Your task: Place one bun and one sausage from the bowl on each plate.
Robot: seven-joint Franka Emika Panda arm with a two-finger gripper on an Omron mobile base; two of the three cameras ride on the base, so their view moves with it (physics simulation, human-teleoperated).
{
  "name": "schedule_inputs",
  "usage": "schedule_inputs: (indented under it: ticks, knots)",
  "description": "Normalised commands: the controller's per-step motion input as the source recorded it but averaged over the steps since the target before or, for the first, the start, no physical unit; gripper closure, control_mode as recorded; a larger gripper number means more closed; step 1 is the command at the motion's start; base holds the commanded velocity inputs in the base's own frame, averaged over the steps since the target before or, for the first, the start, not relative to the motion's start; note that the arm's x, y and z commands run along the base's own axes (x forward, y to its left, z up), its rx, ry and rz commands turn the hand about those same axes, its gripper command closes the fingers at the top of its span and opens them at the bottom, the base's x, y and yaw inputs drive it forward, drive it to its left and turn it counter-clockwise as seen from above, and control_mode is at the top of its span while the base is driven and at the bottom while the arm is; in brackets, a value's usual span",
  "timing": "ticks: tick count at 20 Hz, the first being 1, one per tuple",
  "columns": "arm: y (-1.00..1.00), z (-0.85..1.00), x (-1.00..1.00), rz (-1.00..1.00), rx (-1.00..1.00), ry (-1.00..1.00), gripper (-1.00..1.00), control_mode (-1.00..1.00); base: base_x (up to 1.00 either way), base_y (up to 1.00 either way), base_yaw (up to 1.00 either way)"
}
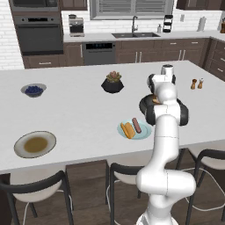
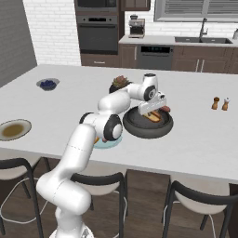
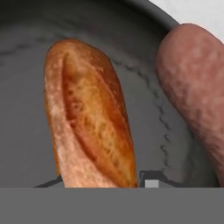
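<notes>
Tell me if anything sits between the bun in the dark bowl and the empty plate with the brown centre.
Nothing visible blocks it. The bun lies in the bowl under the gripper. The white counter between the bowl and the brown-centred plate is bare; the light blue plate lies nearer, just off that path.

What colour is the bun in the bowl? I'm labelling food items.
Orange-tan, darker golden-brown along its split; the bun shows best in the hand view, lying in the bowl.

A home kitchen: oven [image 1: 38, 33], sink [image 1: 135, 34], island counter [image 1: 79, 110].
</notes>
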Motion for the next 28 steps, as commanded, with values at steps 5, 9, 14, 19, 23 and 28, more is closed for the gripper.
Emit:
schedule_inputs:
  ticks: [5,9,14,19,23,28]
  knots:
    - [0.01,0.24,-0.29,0.0,0.0,0.0,1.0,-1.0,0.0,0.0,0.0]
    - [0.14,0.52,-0.48,0.0,0.0,-0.05,1.0,-1.0,0.0,0.0,0.0]
    - [0.7,0.4,-0.38,0.0,0.0,-0.2,1.0,-1.0,0.0,0.0,0.0]
    - [1.0,0.16,-0.17,-0.04,0.0,-0.23,1.0,-1.0,0.0,0.0,0.0]
    - [0.97,0.28,-0.37,-0.06,0.0,-0.23,1.0,-1.0,0.0,0.0,0.0]
    - [0.83,0.51,-0.89,-0.07,0.0,-0.1,1.0,-1.0,0.0,0.0,0.0]
